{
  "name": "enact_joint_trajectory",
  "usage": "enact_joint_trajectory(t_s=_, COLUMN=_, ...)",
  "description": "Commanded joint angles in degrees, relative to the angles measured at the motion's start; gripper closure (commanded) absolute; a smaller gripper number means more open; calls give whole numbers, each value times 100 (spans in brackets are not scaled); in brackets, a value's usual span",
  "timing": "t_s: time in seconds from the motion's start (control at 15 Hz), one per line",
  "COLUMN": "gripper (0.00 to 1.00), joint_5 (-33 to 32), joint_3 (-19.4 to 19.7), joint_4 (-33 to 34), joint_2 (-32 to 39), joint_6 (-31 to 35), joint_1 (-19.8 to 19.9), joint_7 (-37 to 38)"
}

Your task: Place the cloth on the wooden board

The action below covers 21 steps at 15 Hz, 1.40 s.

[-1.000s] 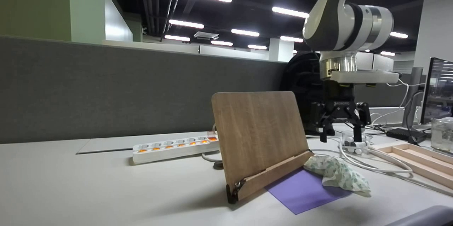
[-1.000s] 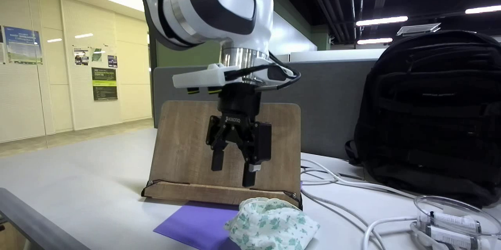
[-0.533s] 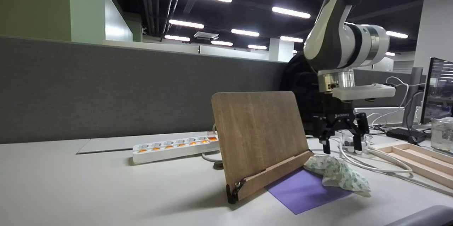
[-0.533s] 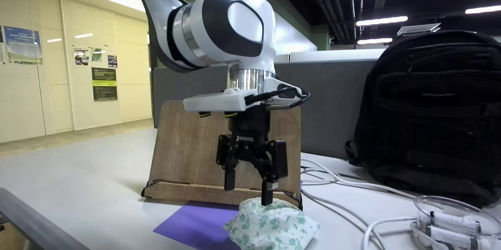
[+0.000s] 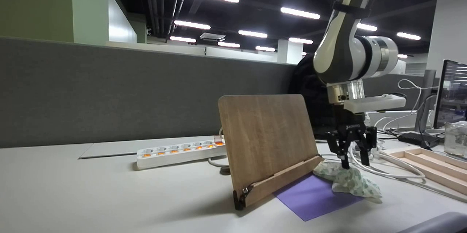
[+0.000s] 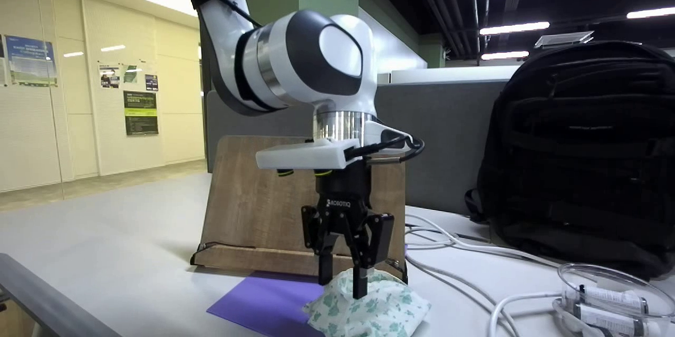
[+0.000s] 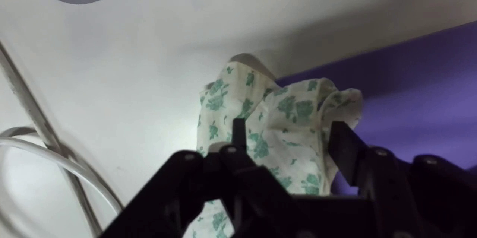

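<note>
The cloth, white with green flowers, lies crumpled on the table and partly on a purple sheet. It shows in both exterior views (image 5: 359,185) (image 6: 369,310) and in the wrist view (image 7: 290,113). The wooden board (image 5: 270,134) leans upright on a stand with a front ledge; it also shows behind the arm (image 6: 258,194). My gripper (image 5: 354,166) points down over the cloth, its fingers apart and nothing held between them. In an exterior view the fingertips (image 6: 343,288) overlap the cloth's top; whether they touch it I cannot tell. In the wrist view the fingers (image 7: 285,130) straddle part of the cloth.
The purple sheet (image 5: 310,198) lies before the board. White cables (image 6: 464,284) and a clear container with batteries (image 6: 611,300) are beside the cloth. A wooden tray (image 5: 434,167), a power strip (image 5: 178,154) and a black backpack (image 6: 580,157) stand around.
My gripper has moved down to the cloth, and toward the right in one of the exterior views. Its fingers have come somewhat closer together. The cloth and board look unmoved.
</note>
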State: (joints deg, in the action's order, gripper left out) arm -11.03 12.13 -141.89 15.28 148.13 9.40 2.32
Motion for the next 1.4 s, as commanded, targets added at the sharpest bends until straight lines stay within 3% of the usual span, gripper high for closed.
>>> enact_joint_trajectory(t_s=0.0, gripper=69, joint_5=-120, joint_3=73, joint_4=107, joint_2=93, joint_6=38, joint_1=-104, joint_7=153)
enact_joint_trajectory(t_s=0.27, gripper=97, joint_5=-131, joint_3=68, joint_4=104, joint_2=142, joint_6=72, joint_1=-149, joint_7=148)
enact_joint_trajectory(t_s=0.33, gripper=99, joint_5=-129, joint_3=64, joint_4=103, joint_2=157, joint_6=63, joint_1=-159, joint_7=142)
enact_joint_trajectory(t_s=0.6, gripper=100, joint_5=66, joint_3=-33, joint_4=140, joint_2=205, joint_6=-146, joint_1=-171, joint_7=77)
enact_joint_trajectory(t_s=0.93, gripper=100, joint_5=1156, joint_3=-502, joint_4=165, joint_2=-256, joint_6=-882, joint_1=-248, joint_7=201)
enact_joint_trajectory(t_s=1.33, gripper=100, joint_5=1034, joint_3=-701, joint_4=323, joint_2=-1232, joint_6=-990, joint_1=-690, joint_7=836)
